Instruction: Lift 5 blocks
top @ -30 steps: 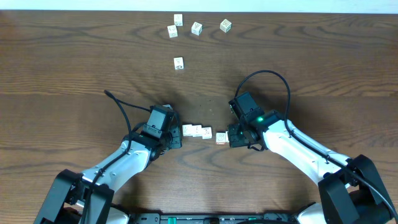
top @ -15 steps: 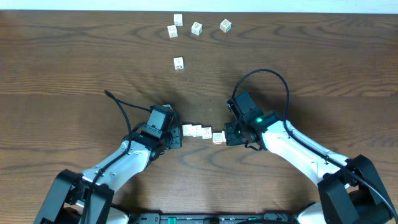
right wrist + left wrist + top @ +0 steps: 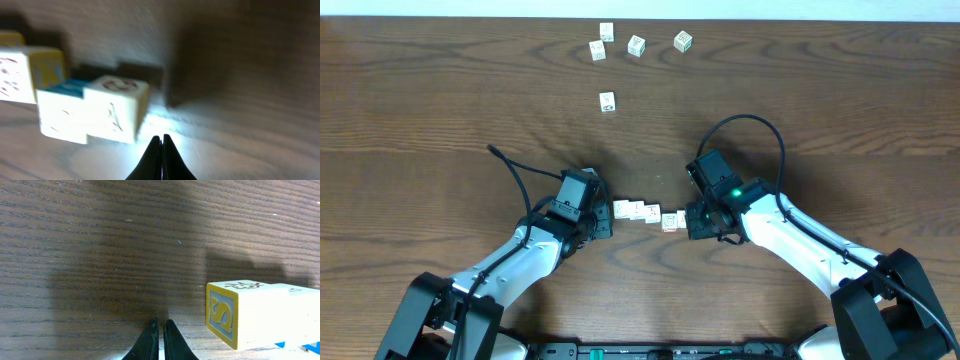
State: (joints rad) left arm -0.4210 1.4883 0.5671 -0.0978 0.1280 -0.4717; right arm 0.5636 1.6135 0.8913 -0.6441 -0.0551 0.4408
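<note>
A dark brown wooden table (image 3: 440, 110) with fine grain running side to side fills the overhead view. A narrow pale white strip (image 3: 770, 8) lies beyond its far edge.

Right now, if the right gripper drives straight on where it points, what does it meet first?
The nearest block, at the end of the row. The right gripper, jaws shut, points near its edge, so it might only clip it.
</note>
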